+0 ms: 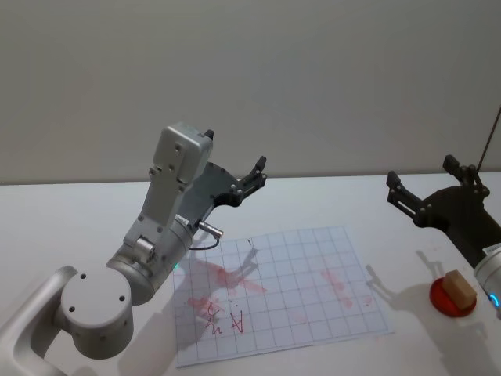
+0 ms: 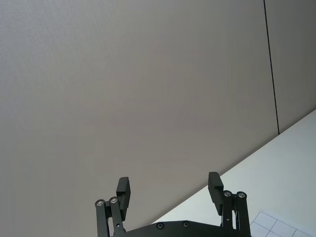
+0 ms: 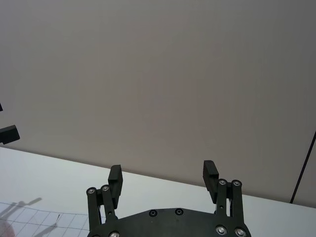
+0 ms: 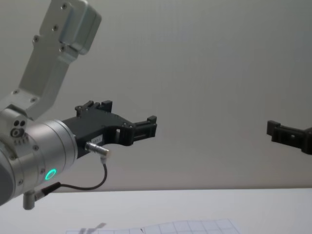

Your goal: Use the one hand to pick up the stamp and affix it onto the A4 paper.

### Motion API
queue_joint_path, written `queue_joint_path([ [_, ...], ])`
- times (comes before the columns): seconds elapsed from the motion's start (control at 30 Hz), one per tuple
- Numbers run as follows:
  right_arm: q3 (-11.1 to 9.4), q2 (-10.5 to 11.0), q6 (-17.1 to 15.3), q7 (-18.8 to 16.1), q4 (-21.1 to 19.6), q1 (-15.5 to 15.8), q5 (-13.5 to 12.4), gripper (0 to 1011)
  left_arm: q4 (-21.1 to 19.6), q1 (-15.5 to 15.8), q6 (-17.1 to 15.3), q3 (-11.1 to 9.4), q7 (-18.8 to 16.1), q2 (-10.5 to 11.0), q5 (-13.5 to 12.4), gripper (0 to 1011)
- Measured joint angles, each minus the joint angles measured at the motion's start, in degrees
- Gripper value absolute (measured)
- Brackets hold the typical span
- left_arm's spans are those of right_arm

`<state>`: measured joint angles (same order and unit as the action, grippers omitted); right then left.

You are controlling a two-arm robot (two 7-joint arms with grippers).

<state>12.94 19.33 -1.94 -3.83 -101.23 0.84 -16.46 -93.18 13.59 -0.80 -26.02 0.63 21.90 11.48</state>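
Left gripper (image 2: 169, 183): raised above the white gridded paper sheet (image 1: 290, 298), fingers apart.
Right gripper (image 3: 163, 171): raised, fingers apart.
Tan wooden block stamp (image 1: 460, 288): on red round pad (image 1: 441, 301).

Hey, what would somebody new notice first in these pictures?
The silver left arm looms at the near left, its left gripper raised, jaws open. Mid-table lies a gridded A4 paper bearing red smudges. At the right edge a wooden stamp sits on a red round pad, the open right gripper raised beyond it.
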Motion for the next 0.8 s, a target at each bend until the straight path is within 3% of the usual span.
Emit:
queue_joint_path([
  [0.8, 0.0, 0.0, 0.0, 0.0, 0.0, 0.0, 0.0, 1001, 0.0, 0.0, 0.0, 0.0, 0.0, 0.0, 0.0, 1001],
])
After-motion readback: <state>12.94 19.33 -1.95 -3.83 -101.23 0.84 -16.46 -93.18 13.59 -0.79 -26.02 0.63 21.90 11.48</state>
